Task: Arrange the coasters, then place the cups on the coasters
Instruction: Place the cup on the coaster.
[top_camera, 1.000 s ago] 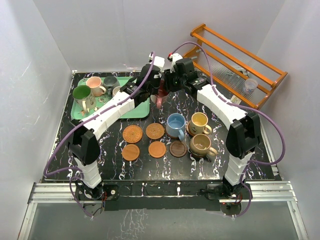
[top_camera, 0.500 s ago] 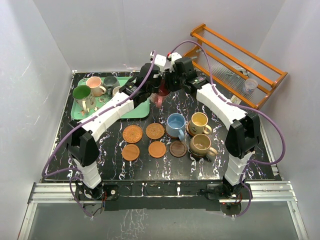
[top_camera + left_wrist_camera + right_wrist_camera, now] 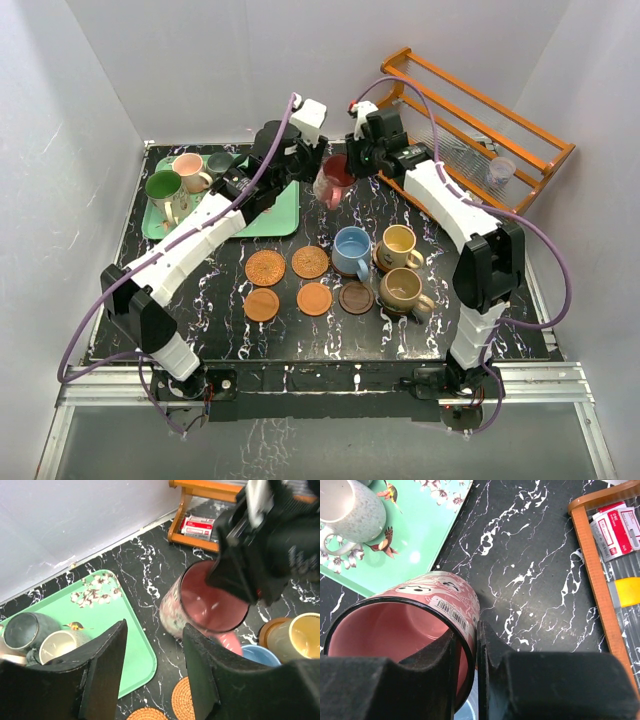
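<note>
Right end effector [image 3: 467, 640] pinches the rim of the maroon patterned ceramic mug [image 3: 445, 597], tilted in the air beside the green tray [image 3: 280, 215], while the left end effector [image 3: 154, 665] hangs spread and empty: best level it, then lower squarely onto the bare dark ringed wooden coaster [image 3: 356, 297].

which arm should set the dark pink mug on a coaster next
Right. The right gripper is shut on the dark pink mug at its rim, holding it tilted. The left gripper is open and empty. Bare coasters lie just in front.
</note>
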You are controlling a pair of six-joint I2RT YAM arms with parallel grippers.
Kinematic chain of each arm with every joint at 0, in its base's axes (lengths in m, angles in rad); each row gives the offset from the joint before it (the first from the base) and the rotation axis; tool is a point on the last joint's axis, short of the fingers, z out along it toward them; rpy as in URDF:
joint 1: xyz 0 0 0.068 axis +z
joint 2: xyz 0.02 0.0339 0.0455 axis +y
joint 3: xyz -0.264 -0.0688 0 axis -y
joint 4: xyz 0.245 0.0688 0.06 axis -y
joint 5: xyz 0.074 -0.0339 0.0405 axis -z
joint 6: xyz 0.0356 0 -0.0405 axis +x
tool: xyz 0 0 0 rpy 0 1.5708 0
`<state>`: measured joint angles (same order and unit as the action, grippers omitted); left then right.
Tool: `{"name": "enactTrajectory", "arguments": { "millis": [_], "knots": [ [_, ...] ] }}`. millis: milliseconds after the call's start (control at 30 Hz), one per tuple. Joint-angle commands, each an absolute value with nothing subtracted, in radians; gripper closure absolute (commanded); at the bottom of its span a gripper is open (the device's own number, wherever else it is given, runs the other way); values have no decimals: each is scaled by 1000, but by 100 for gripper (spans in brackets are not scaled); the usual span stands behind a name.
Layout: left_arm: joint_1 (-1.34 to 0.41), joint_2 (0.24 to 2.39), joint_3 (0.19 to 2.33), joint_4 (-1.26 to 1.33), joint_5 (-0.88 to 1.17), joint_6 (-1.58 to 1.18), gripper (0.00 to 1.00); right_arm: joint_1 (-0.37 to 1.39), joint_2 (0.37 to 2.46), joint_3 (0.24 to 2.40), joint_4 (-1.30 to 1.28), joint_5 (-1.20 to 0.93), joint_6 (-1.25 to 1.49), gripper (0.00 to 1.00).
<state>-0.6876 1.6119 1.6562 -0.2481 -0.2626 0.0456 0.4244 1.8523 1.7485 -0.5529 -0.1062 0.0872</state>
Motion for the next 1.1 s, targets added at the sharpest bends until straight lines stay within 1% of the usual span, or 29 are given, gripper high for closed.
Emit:
{"name": "enactTrajectory", "arguments": {
  "millis": [0,100,200,467,600,767,1067],
  "knots": [
    [-659,1543,1624,-291,-258,129,50,353,1748,1832,-437,-263,66,100],
    [-614,1514,1612,-325,-220,150,41,329,1695,1818,-465,-365,7,100],
    [-555,1490,1612,-364,-147,138,35,325,1651,1812,-537,-439,-99,100],
    [-445,1463,1579,-381,-54,108,24,326,1502,1740,-788,-599,-445,100],
    [-422,1458,1564,-378,-34,105,22,328,1462,1714,-917,-670,-588,100],
    [-403,1451,1550,-375,-8,104,20,370,1454,1660,-999,-688,-644,100],
    [-382,1450,1522,-368,57,106,16,519,1451,1451,-902,-584,-593,100]
  ]
}}
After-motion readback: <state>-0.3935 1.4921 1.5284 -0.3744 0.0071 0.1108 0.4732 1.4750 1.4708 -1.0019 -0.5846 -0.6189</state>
